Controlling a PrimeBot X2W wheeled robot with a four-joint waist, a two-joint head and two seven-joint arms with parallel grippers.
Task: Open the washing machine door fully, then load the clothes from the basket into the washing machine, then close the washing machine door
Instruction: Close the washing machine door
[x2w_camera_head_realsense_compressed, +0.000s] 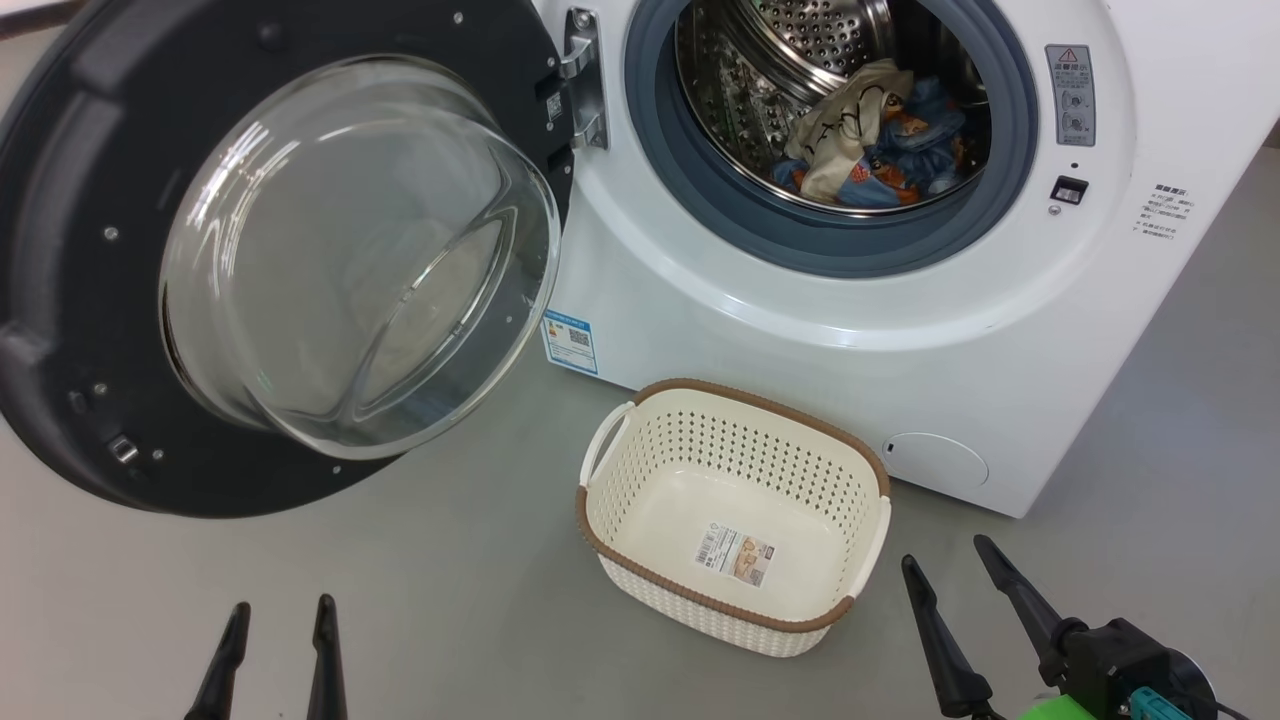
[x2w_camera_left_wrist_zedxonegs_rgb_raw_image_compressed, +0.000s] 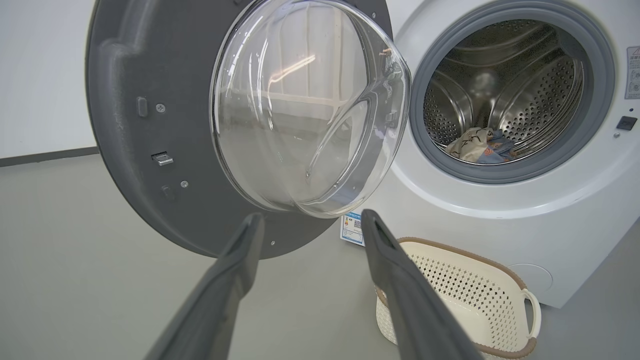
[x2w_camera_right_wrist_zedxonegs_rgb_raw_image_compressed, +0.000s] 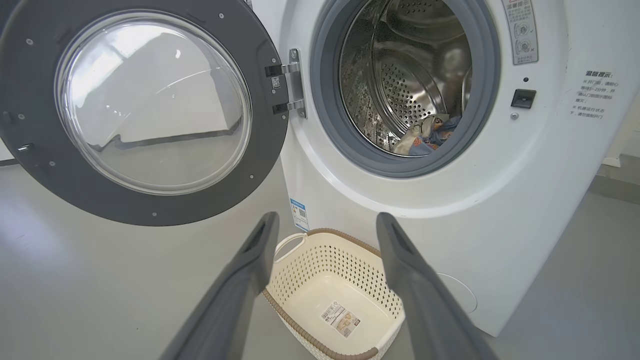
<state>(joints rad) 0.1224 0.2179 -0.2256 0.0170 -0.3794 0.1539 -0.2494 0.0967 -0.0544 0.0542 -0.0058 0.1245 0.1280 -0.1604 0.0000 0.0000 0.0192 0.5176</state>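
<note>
We find left gripper (x2w_camera_head_realsense_compressed: 282, 602) and right gripper (x2w_camera_head_realsense_compressed: 945, 550) wide, empty. The black-rimmed glass door (x2w_camera_head_realsense_compressed: 60, 300), in closing, would shut blue-and-cream clothes (x2w_camera_head_realsense_compressed: 860, 140) inside the drum of the white washing machine (x2w_camera_head_realsense_compressed: 800, 330).

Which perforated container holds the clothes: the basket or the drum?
The steel drum: cream and blue clothes lie in it, while the basket holds just a sticker.

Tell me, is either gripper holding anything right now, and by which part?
Nothing is held: the left gripper and the right gripper are both open and empty.
</note>
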